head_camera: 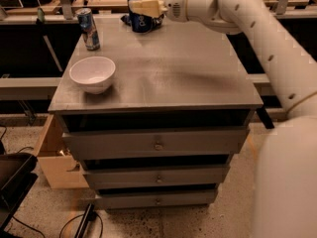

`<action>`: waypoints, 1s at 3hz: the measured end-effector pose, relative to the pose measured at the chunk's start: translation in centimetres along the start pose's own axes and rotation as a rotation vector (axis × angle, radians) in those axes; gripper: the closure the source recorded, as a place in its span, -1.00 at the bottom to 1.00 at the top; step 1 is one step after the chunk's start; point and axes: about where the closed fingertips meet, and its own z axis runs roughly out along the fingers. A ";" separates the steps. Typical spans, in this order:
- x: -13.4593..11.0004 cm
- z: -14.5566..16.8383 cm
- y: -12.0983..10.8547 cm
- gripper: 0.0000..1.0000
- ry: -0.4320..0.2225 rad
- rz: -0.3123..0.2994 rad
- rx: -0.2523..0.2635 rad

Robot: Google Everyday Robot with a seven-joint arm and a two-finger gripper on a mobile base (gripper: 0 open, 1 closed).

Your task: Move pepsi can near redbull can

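pepsi can in the grip, carrying step under way

the gripper is reaching in from the right over the far edge of the cabinet top, and its pale fingers are clamping the upper half of the pepsi can. the can is standing upright in that grip, silver top up. it is looking raised well off the surface. something dark is lying just behind it, mostly hidden.

the redbull can is standing upright at the far left corner of the top, apart from the pepsi can, with bare surface between them. a white bowl is sitting nearer, on the left side, just in front of the redbull can.

by my reading, the grasp is done and the task is sitting in its transport step. the next move is asking for a leftward carry along the far edge, then a gentle lowering just beside the redbull can, and a release. the slim can is looking easy to topple, so the approach is needing a small gap, and the arm is needing to keep clear of the bowl.
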 end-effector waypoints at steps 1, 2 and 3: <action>1.0 5.7 -0.5 1.00 0.018 0.034 0.003; 3.1 9.1 -0.2 1.00 0.029 0.081 -0.001; 3.1 9.1 -0.2 1.00 0.029 0.081 -0.001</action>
